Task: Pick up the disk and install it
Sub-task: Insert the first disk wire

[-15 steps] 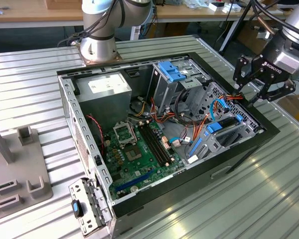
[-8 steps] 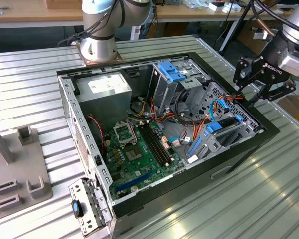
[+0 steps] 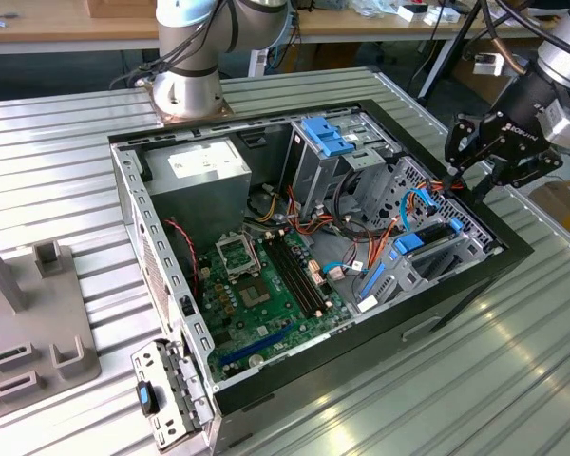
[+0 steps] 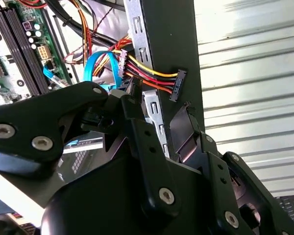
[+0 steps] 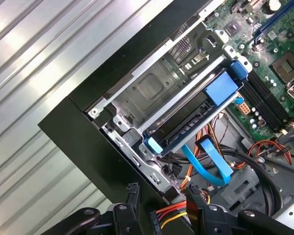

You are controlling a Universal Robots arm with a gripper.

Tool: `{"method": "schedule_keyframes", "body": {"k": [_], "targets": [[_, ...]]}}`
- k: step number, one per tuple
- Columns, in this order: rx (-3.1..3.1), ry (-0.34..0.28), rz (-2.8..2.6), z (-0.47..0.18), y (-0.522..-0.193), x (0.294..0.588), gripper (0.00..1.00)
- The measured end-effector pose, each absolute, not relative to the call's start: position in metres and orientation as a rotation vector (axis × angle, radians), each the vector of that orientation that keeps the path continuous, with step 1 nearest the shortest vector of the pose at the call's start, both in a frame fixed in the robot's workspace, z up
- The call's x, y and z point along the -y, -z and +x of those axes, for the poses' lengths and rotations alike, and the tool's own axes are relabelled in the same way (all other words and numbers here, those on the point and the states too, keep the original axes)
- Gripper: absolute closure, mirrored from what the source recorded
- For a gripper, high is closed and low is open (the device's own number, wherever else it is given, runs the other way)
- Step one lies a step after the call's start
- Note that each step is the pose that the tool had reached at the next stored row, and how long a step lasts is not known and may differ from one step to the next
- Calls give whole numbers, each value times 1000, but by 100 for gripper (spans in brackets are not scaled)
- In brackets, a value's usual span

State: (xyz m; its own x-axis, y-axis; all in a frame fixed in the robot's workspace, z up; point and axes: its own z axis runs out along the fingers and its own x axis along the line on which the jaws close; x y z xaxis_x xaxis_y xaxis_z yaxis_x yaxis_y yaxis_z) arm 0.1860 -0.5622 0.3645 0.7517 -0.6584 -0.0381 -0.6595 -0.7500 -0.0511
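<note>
The disk point(image 5: 188, 128), a grey drive in a bright blue carrier, lies slotted in the metal bay at the case's corner. In the exterior view the disk point(image 3: 410, 241) sits low at the case's right end. My black gripper point(image 3: 461, 163) hovers just above the case's rim on the exterior view's right, apart from the disk. In the first wrist view my gripper point(image 5: 164, 196) is open, its fingers point(image 5: 132, 196) straddling the black case wall. A power plug with red and yellow wires point(image 5: 162, 216) lies between them, not gripped.
The open computer case point(image 3: 456, 285) rests on a ribbed metal table. Inside are the motherboard point(image 3: 266, 285), a power supply point(image 3: 195, 171), an upright grey bay with a blue latch point(image 3: 328, 136) and loose blue cables point(image 5: 210, 161). A grey fixture point(image 3: 28, 323) stands at the exterior view's left.
</note>
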Motion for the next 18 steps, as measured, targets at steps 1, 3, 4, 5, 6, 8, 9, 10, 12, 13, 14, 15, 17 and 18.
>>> {"method": "schedule_keyframes", "body": {"k": [1, 3, 4, 5, 6, 8, 9, 10, 12, 13, 14, 15, 17, 18], "targets": [[-1066, -15, -2883, 186, -364, 562, 49], [-1044, 4, -2884, 186, -364, 562, 49], [-1021, 20, -2886, 186, -364, 562, 49], [-1006, 29, -2888, 186, -364, 562, 49], [-974, 42, -2893, 186, -364, 562, 49], [-917, 56, -2905, 186, -364, 563, 49], [-872, 66, -2915, 186, -363, 563, 49], [-853, 69, -2920, 186, -363, 564, 49], [-855, 69, -2919, 184, -363, 564, 49], [-859, 69, -2918, 184, -363, 564, 49], [-861, 69, -2918, 183, -363, 564, 49], [-861, 69, -2918, 183, -363, 564, 49], [-861, 69, -2918, 183, -363, 564, 49], [-861, 69, -2918, 183, -363, 564, 49]]}}
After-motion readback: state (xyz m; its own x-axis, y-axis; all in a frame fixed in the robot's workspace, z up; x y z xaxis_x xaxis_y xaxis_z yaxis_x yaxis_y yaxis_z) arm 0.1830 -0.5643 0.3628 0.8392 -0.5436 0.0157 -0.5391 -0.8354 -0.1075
